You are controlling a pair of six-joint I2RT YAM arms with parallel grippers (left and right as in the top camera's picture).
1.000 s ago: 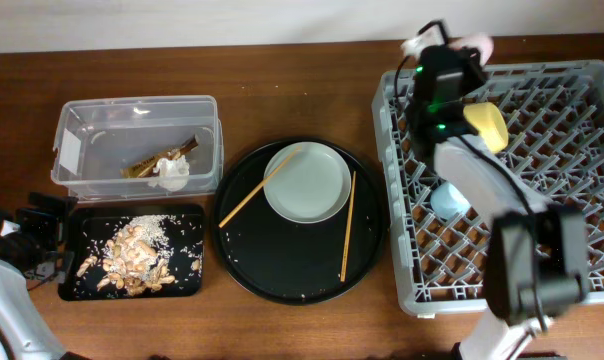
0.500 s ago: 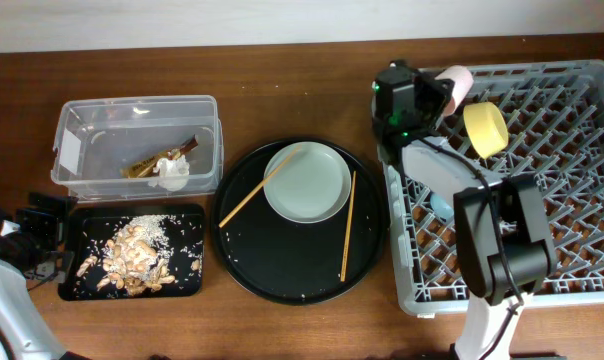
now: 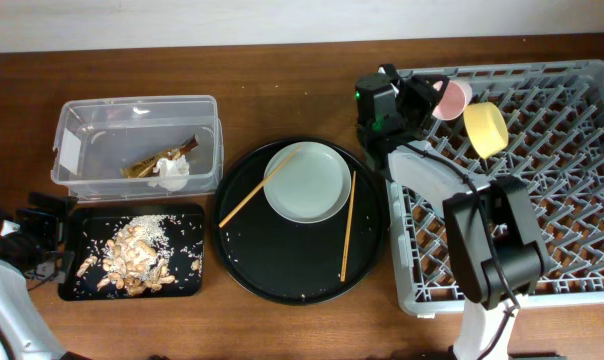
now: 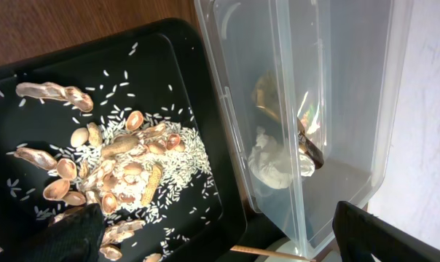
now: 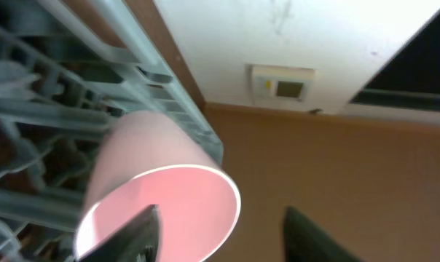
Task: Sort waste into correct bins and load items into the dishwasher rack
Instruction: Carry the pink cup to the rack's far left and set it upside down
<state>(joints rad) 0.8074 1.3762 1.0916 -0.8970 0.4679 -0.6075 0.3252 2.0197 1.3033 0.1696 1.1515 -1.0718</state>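
The pink cup (image 3: 451,97) (image 5: 143,182) lies on its side at the back left corner of the grey dishwasher rack (image 3: 567,215) (image 5: 52,80). My right gripper (image 3: 428,96) (image 5: 227,236) is open at its mouth, with one finger in front of the opening and the other clear of the rim. A yellow bowl (image 3: 486,128) leans in the rack beside the cup. The pale plate (image 3: 307,182) and two chopsticks (image 3: 348,225) sit on the round black tray. Tissue (image 3: 173,173) (image 4: 272,161) and wrapper (image 3: 160,160) are in the clear tub (image 3: 137,112). Food scraps (image 3: 134,256) (image 4: 122,171) fill the shallow black tray. My left gripper (image 3: 34,232) (image 4: 224,240) is open.
The round black tray (image 3: 282,270) lies between the bins and the rack. The right arm stretches over the rack's left side. The left gripper hovers at the table's left edge, beside the shallow black tray (image 3: 187,285). A wall runs behind the table.
The right arm swung left and set the pink cup down in the rack's back left corner. Its jaws, shut on the cup before, have parted. The left arm stayed still.
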